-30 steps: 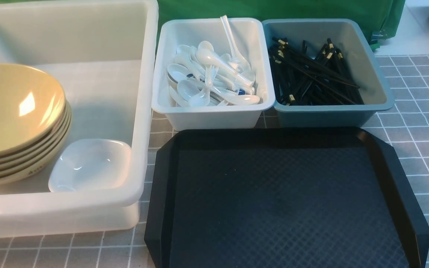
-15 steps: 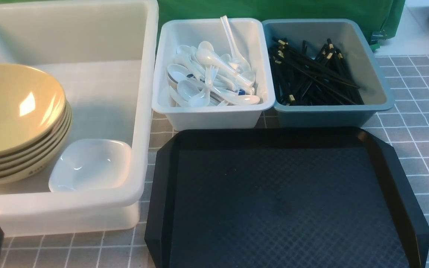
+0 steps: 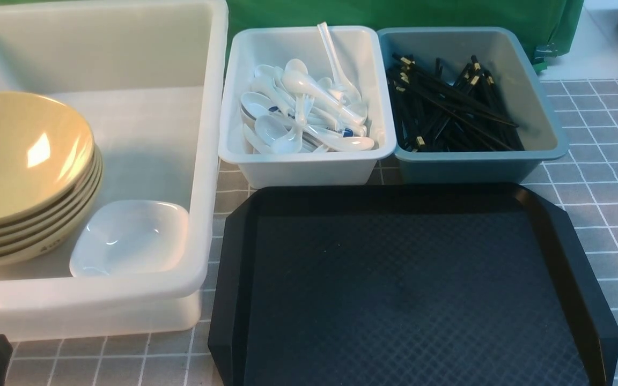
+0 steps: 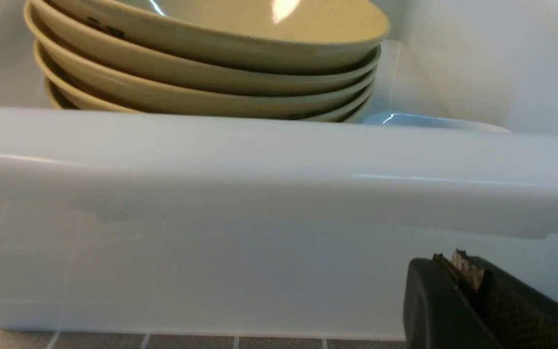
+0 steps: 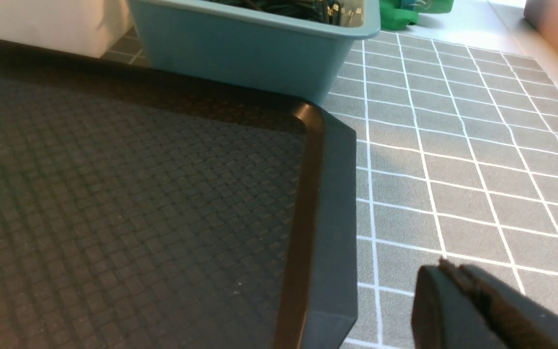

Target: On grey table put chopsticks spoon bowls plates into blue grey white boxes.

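With sorting seemingly finished: tan bowls (image 3: 24, 161), stacked, and white plate (image 3: 129, 238), in large tub (image 3: 204, 161); spoons (image 3: 309, 118), white bin (image 3: 309, 171); chopsticks (image 3: 448, 107), blue-grey bin (image 3: 464, 167). Left tool (image 4: 453, 259), right tool (image 5: 446, 266): closed, empty. Next: presumably keep left tool at rest.

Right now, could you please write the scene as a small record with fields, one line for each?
large tub: tan bowls stacked and tilted; white dish beside them
white bin: a loose pile of white spoons
blue-grey bin: black chopsticks, crossing each other
black tray: nothing on it in the front view
left gripper: shut, in front of the tub, holding nothing
right gripper: shut, holding nothing
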